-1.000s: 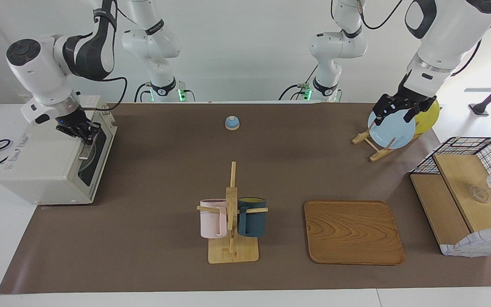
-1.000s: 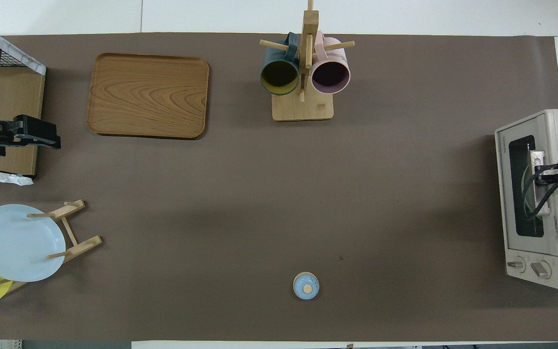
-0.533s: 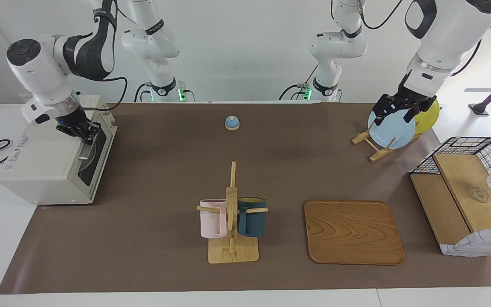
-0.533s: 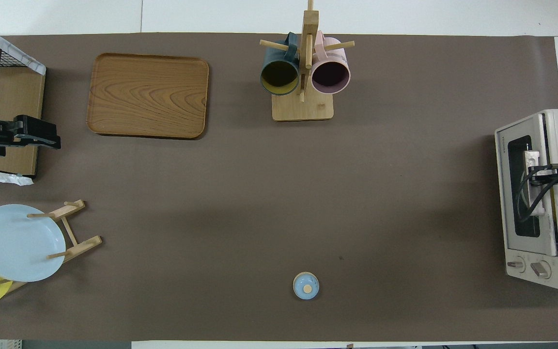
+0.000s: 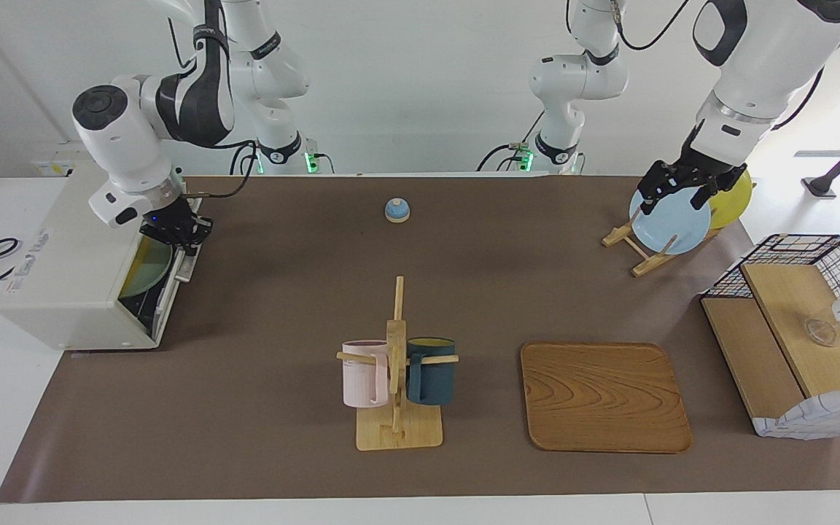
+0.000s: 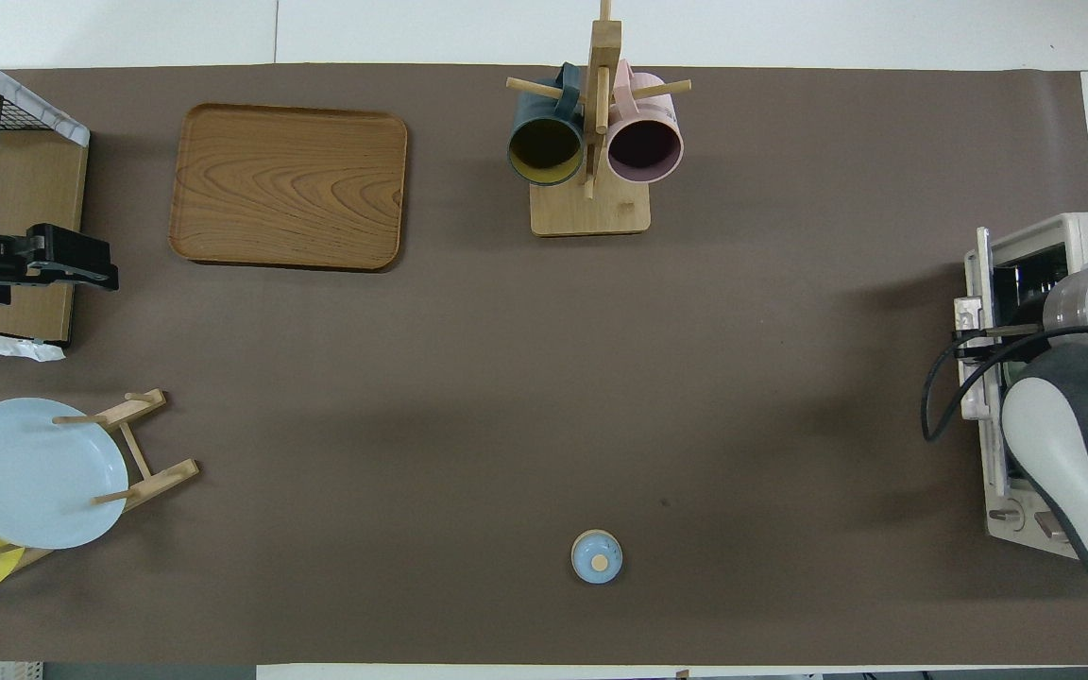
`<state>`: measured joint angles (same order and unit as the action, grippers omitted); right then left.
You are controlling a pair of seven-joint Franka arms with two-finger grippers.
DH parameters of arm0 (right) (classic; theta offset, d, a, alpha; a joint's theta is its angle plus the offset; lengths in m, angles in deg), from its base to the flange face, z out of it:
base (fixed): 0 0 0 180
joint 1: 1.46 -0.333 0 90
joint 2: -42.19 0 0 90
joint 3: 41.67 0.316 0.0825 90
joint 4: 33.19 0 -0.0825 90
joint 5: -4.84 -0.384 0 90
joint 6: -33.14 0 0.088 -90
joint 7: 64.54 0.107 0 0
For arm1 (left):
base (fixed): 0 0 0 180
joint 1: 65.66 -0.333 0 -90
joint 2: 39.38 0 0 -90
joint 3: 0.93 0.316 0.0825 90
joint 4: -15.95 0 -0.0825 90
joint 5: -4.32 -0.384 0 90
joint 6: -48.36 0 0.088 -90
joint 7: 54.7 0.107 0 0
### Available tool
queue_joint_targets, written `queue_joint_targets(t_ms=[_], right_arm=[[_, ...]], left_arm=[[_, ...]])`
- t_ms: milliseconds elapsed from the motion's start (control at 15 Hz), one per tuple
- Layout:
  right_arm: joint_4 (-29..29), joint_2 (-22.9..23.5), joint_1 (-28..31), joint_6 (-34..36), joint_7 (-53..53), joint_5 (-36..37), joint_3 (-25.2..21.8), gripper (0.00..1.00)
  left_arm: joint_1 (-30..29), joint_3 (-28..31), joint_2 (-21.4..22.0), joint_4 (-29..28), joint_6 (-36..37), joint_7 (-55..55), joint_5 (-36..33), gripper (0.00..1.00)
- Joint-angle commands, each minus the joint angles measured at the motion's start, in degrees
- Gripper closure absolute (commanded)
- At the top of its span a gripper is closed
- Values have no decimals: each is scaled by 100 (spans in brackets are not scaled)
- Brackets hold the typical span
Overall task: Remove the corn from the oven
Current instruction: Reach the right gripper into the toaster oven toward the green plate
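At the desk's edge by the right arm, the oven (image 5: 77, 281) is seen with its door part-open; the right gripper (image 5: 176, 232) is clamped shut on the handle. The corn cannot be seen inside. A slipped grip could let the door snap back. The left gripper (image 5: 671, 191), jaws apart, waits near the two plates (image 5: 671, 222). One oven, two arms.

Probably a robotics lab: bare white walls, robot arms (image 5: 165, 109) bolted around a brown-matted table (image 5: 464, 262).
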<state>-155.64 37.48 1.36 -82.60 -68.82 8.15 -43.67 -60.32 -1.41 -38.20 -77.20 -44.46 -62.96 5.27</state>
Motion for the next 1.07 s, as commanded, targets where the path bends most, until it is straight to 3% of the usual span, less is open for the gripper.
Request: queue_joint_targets(t_ms=[0, 267, 600, 1000], right_arm=[[-340, 330, 79, -817, 15, 82, -37, 100], [-410, 690, -18, -1274, 15, -32, -37, 100], [-850, 639, -325, -1865, 418, -41, 33, 100], [-1377, 709, -273, -2541, 437, -41, 33, 100]], left_arm=[[-42, -14, 40, -1, 35, 26, 45, 0], [-42, -14, 40, -1, 35, 26, 45, 0], [-42, -14, 40, -1, 35, 26, 45, 0], [-42, -14, 40, -1, 35, 26, 45, 0]])
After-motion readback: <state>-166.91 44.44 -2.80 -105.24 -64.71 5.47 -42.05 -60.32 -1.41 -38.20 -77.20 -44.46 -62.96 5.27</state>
